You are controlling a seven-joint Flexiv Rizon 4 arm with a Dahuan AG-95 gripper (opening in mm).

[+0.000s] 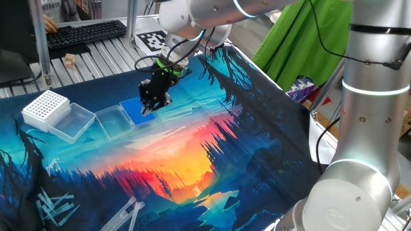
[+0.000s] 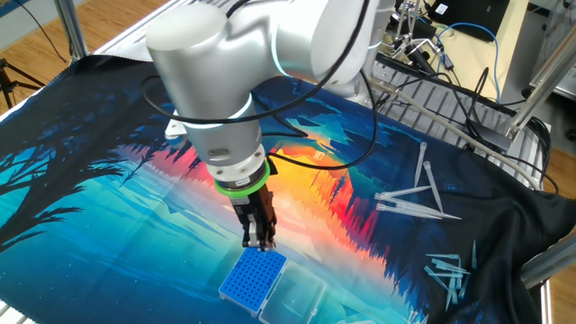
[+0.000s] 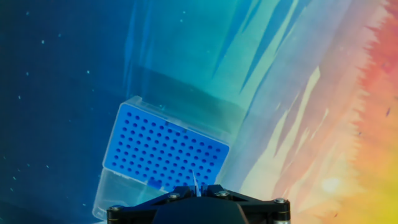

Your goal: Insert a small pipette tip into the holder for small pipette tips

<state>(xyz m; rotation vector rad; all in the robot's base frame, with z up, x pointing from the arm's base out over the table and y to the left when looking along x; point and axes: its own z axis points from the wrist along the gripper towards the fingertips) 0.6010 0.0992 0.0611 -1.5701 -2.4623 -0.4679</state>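
Poised just above the open blue holder for small pipette tips (image 3: 165,152) on the surface, hand (image 3: 196,194) closed on the small pipette tip (image 3: 194,182), point down near the rack's edge, tip apparently fetched, insertion into a hole not yet done.

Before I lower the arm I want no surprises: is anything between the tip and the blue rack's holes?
Nothing visible. The tip sticks out of the gripper above the blue rack, whose lid lies open to the side.

Bright, even light — soft shadows, sharp focus, faint glare on the clear lid (image 1: 72,122).
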